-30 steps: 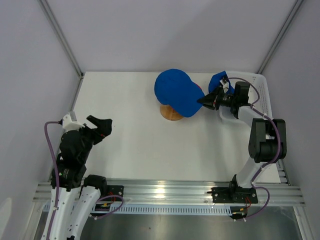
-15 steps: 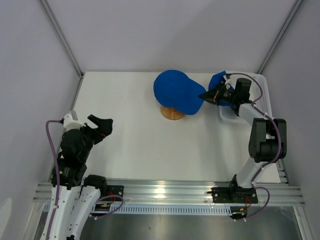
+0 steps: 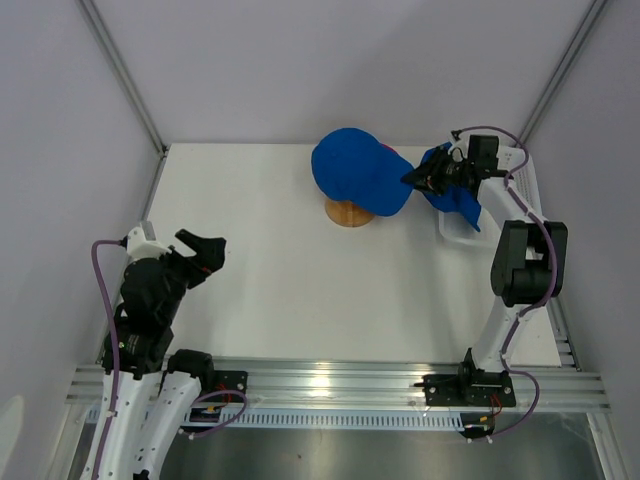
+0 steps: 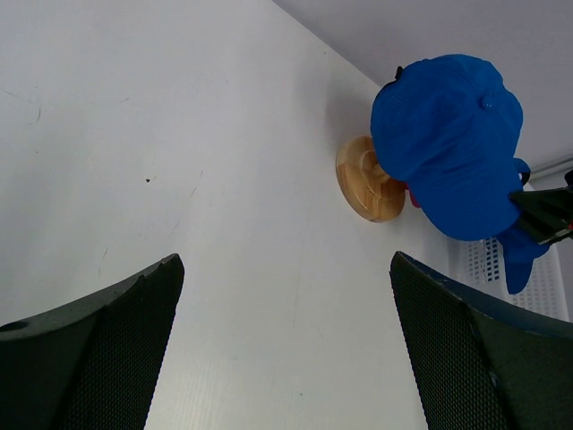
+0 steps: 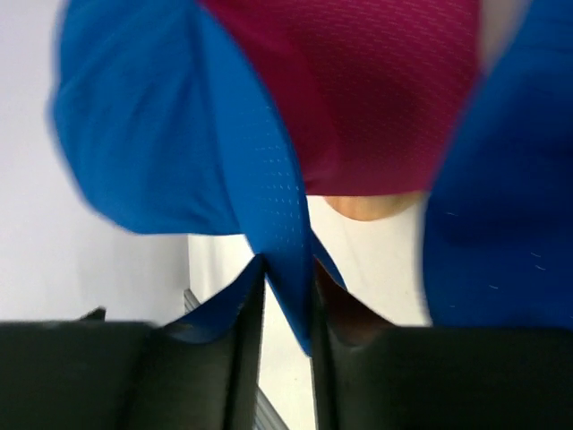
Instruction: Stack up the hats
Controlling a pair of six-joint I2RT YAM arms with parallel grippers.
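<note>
Flat white table (image 3: 270, 260), seen from above. Carries all else.

White plastic mesh basket (image 3: 449, 229), at the far right corner.

Royal blue fabric baseball cap (image 3: 355, 175), at far centre. Sits topmost on the stack, crown up, and covers nearly everything beneath.

Second royal blue cap (image 3: 462, 200), just right of the first. Lies at the left side of the basket, under the right arm's wrist.

Magenta-pink cap (image 5: 385, 90), tucked beneath the topmost one. Shows plainly only in the right wrist view.

Round-topped wooden stand (image 3: 350, 213). Peeks out at the near edge of the stack, holding the caps up.

Right gripper (image 3: 411, 180), at the stack's right edge. Pinches a thin fold of the topmost cap's blue fabric, fingers closed tight on it.

Left gripper (image 3: 203, 252), well apart at the near left. Hangs above bare table, jaws spread wide, holding nothing.
</note>
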